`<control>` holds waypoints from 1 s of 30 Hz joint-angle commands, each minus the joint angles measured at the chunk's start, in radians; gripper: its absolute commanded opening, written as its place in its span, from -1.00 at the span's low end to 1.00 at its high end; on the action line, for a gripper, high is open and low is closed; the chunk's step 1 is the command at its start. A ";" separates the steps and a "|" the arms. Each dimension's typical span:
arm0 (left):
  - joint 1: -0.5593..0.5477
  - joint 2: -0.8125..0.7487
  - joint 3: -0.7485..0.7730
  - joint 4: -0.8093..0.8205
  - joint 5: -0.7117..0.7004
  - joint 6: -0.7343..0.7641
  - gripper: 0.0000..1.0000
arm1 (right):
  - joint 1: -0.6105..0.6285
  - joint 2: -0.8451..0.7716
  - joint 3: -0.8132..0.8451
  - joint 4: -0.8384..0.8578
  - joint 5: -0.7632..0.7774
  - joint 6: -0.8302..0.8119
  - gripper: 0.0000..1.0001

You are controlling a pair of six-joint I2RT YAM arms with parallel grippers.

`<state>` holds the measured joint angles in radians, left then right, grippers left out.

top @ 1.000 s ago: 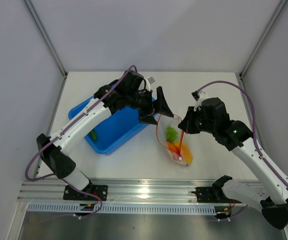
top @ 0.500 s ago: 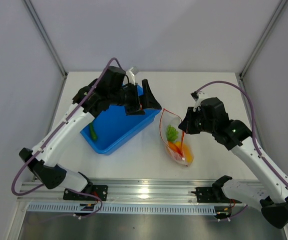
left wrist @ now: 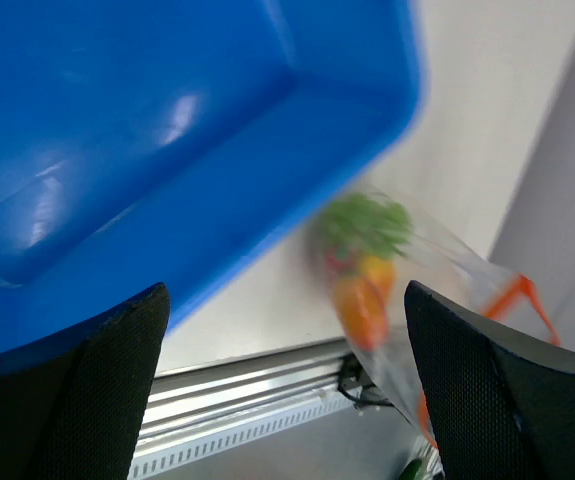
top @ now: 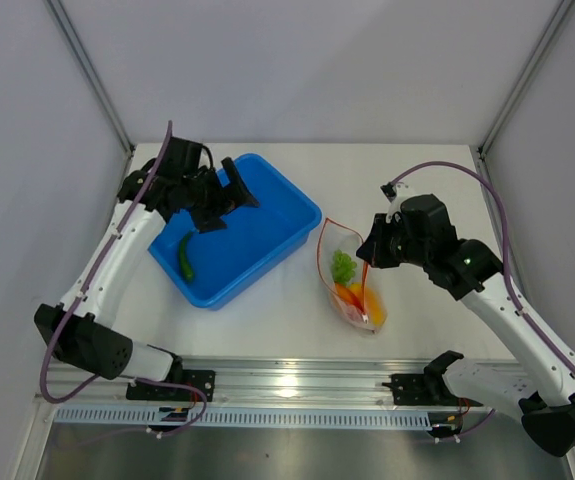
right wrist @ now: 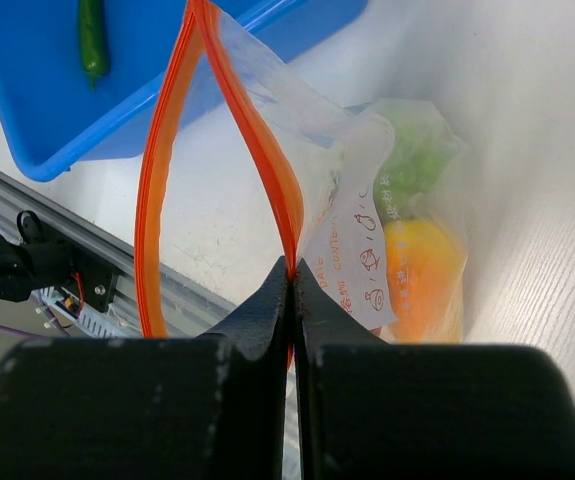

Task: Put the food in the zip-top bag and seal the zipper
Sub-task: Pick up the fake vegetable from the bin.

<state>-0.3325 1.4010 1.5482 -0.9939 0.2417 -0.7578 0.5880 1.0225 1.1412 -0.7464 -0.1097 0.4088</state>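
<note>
The clear zip-top bag [top: 350,280] lies right of the tray, mouth toward the back and gaping. Its red-orange zipper [top: 319,262] forms an open loop. Inside are a green leafy piece [top: 342,266], a red-orange piece [top: 345,292] and a yellow-orange piece [top: 372,303]. My right gripper [top: 367,254] is shut on the zipper's right strip [right wrist: 287,225], seen pinched between the fingers in the right wrist view. My left gripper [top: 225,206] is open and empty above the blue tray. A green pepper [top: 185,257] lies in the tray and shows in the right wrist view [right wrist: 91,40]. The left wrist view shows the bag [left wrist: 377,275], blurred.
The blue plastic tray [top: 285,195] sits at the left centre of the white table, set at an angle. An aluminium rail [top: 297,385] runs along the near edge. Grey walls close in the left, back and right.
My left arm has swung left and back from the bag's mouth to above the blue tray, uncovering the tray. The right gripper and bag have stayed put.
</note>
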 commanded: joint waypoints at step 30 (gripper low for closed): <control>0.191 0.461 0.021 -0.092 -0.788 0.495 0.98 | 0.003 -0.001 -0.067 0.076 -0.073 -0.062 -1.00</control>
<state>-0.1471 1.8198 1.5841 -1.1091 -0.4480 -0.3569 0.5880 1.0401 1.0912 -0.7097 -0.1581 0.3737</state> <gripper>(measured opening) 0.991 0.006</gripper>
